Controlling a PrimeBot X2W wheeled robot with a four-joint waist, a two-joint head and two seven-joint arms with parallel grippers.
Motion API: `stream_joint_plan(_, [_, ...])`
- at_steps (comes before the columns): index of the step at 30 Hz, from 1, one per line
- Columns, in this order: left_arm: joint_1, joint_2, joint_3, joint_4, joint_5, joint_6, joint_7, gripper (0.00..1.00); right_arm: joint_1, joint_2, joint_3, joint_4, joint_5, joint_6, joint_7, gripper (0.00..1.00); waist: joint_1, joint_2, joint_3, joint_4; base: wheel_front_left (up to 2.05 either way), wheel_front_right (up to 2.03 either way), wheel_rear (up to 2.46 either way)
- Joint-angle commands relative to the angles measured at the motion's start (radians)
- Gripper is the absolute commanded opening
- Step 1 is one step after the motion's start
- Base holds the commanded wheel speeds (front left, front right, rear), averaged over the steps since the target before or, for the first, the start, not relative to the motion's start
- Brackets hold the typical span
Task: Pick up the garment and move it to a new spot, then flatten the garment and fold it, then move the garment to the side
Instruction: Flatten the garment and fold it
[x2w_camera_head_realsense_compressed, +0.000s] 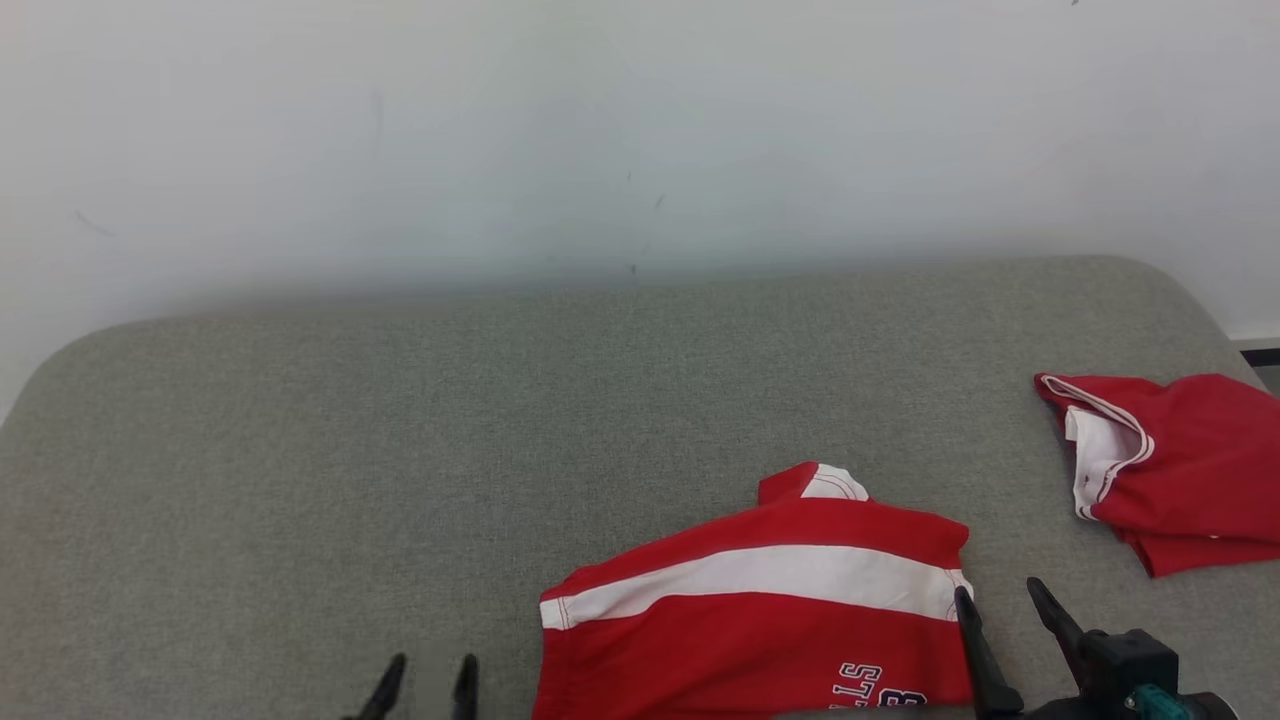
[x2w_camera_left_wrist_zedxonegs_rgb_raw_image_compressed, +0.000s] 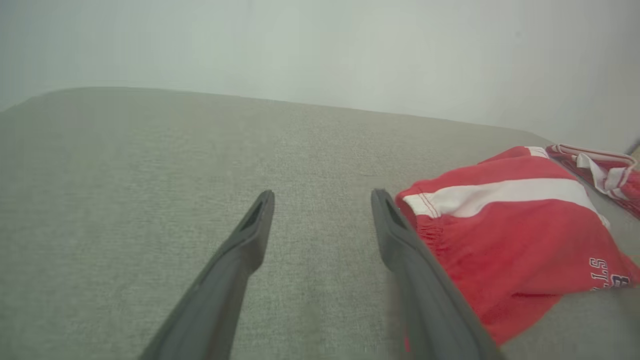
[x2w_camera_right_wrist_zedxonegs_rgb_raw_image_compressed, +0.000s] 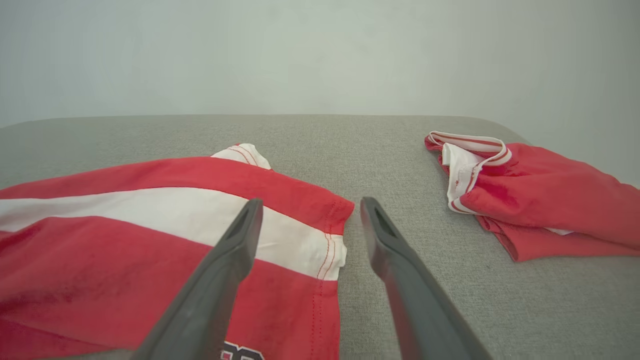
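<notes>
Where right pincer (x2w_camera_right_wrist_zedxonegs_rgb_raw_image_compressed: 310, 201) gapes, garment (x2w_camera_right_wrist_zedxonegs_rgb_raw_image_compressed: 125, 210) edge lies between

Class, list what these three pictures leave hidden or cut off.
Head view: dark lettering on the red, white-striped fabric garment, cut by bottom edge.
Head view: crumpled red garment with white-trimmed collar, cut by right edge.
Left wrist view: left gripper finger hides striped garment's lower corner.

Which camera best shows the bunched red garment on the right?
Right wrist view: the bunched red garment lies close and nearly whole, white-trimmed opening clear. Head view cuts it at the frame edge; left wrist view catches a far sliver.
</notes>
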Motion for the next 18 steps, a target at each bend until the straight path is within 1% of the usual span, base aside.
stream_joint_plan(1, [-0.025, 0.004, -0.023, 0.017, -0.015, 0.002, 0.021, 1.0, -0.011, -0.006, 0.003, 0.002, 0.01, -0.003, 0.01, 1.0, -0.0001, -0.0001, 0.004, -0.002, 0.0, 0.0, 0.0])
stream_joint_plan(5, [-0.1, 0.0, -0.117, 0.064, -0.128, 0.002, 0.108, 1.0, -0.034, -0.019, 0.009, 0.003, 0.019, -0.003, 0.04, 1.0, -0.0001, -0.0001, 0.017, -0.008, 0.0, 0.0, 0.0])
stream_joint_plan(8, [-0.147, 0.012, -0.17, 0.083, -0.202, 0.002, 0.169, 1.0, -0.047, -0.022, 0.016, 0.004, 0.025, -0.003, 0.042, 1.0, -0.0001, -0.0001, 0.025, -0.014, 0.0, 0.0, 0.0])
stream_joint_plan(11, [-0.181, 0.03, -0.206, 0.108, -0.26, 0.002, 0.223, 1.0, -0.054, -0.021, 0.029, 0.008, 0.027, -0.003, 0.037, 1.0, -0.0001, -0.0001, 0.032, -0.025, 0.0, 0.0, 0.0])
stream_joint_plan(18, [-0.237, 0.057, -0.257, 0.129, -0.366, 0.002, 0.277, 1.0, -0.061, -0.024, 0.042, 0.013, 0.031, -0.003, 0.025, 1.0, -0.0001, -0.0001, 0.05, -0.049, 0.0, 0.0, 0.0])
